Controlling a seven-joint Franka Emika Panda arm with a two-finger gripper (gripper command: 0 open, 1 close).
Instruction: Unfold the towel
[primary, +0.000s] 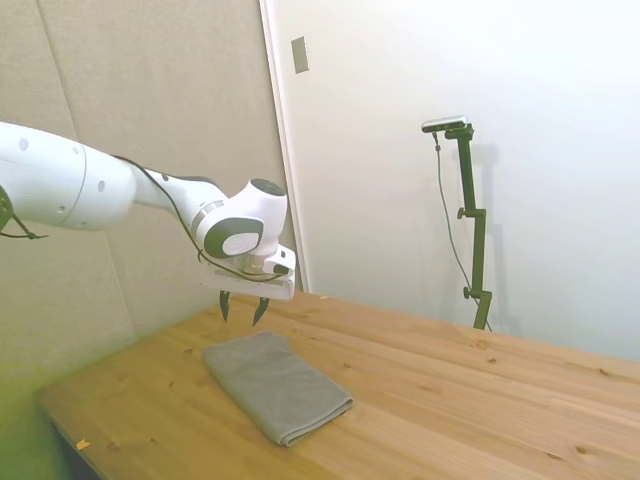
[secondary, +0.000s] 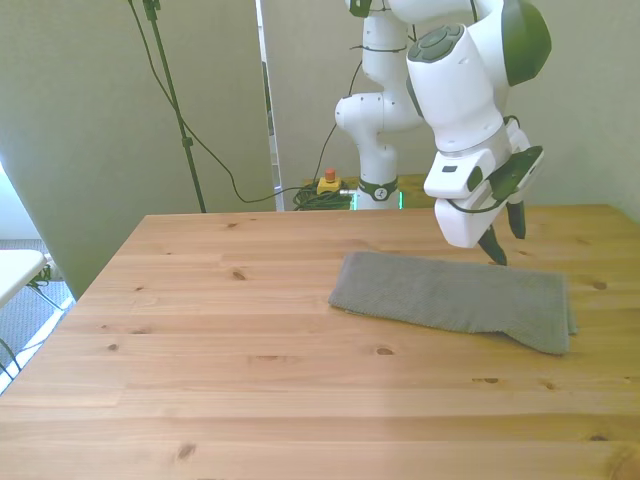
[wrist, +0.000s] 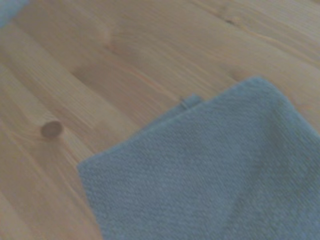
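- Premises: a robotics lab or test room.
- Evidence: white robot arm (secondary: 455, 80) mounted behind a bare wooden bench (secondary: 250, 350); plain partition panels (primary: 150, 110); loose cables (secondary: 215, 150) along the wall.

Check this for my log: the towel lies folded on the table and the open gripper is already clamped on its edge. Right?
Not quite. The towel does lie folded on the table, but the gripper is not clamped on it: the side view shows its open fingers hanging above the towel's edge, with clear space between them and the cloth.
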